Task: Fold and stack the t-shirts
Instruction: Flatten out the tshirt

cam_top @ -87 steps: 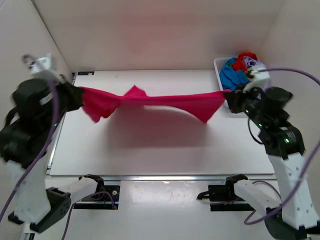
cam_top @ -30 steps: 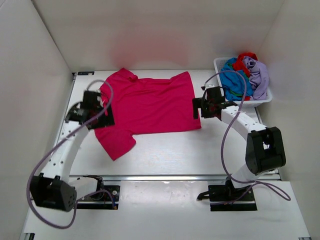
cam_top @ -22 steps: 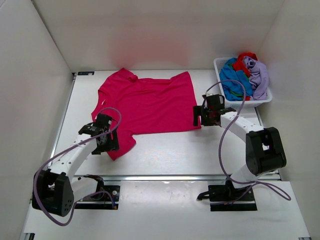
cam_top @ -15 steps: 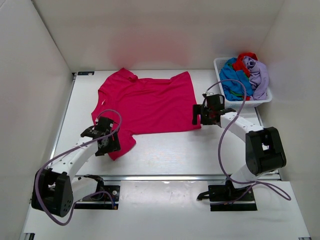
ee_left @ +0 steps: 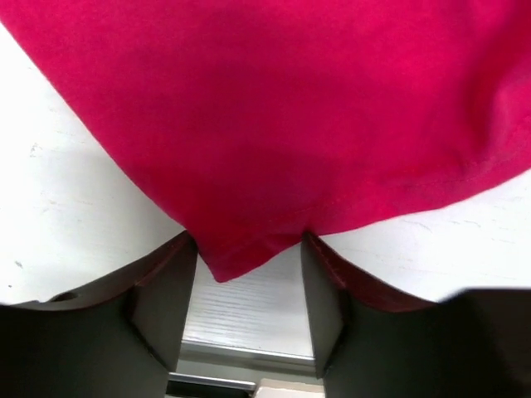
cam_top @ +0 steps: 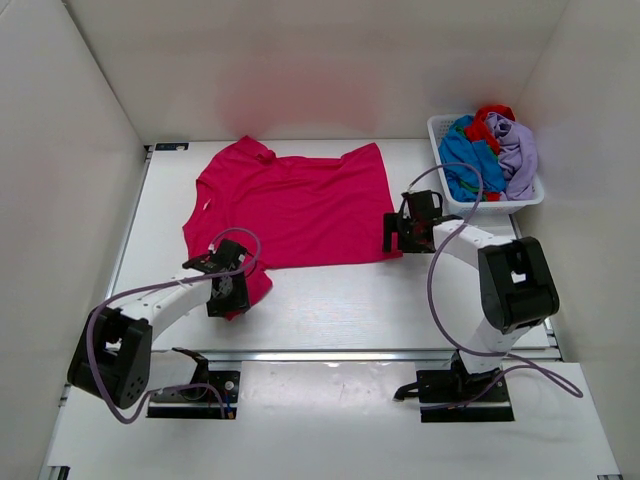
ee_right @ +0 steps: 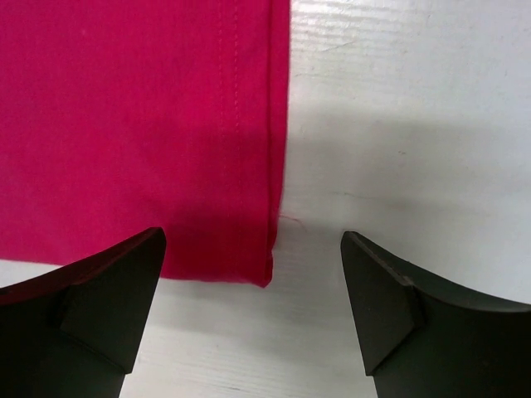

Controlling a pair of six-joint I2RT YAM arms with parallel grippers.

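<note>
- State, left tool (ee_left: 242, 319): jaws apart, straddling the tip of the sleeve (ee_left: 241, 240) of the magenta t-shirt (cam_top: 300, 205). Nothing is pinched.
- State, right tool (ee_right: 251, 249): jaws wide, with the hem corner (ee_right: 264, 269) lying between the fingertips. No grip.
- The shirt lies flat on the worktop (cam_top: 350, 300), ahead of both tools.
- Judgement: the cloth should sit deeper between the fingers before closing, because a shallow bite on the sleeve tip is likely to slip.
- Edges: the sleeve tip and hem corner are both free and reachable.
- Room: bare worktop behind and between the tools. The basket (cam_top: 437, 128) of other t-shirts (cam_top: 480, 150) sits ahead and to the right of the right tool, apart from it.
</note>
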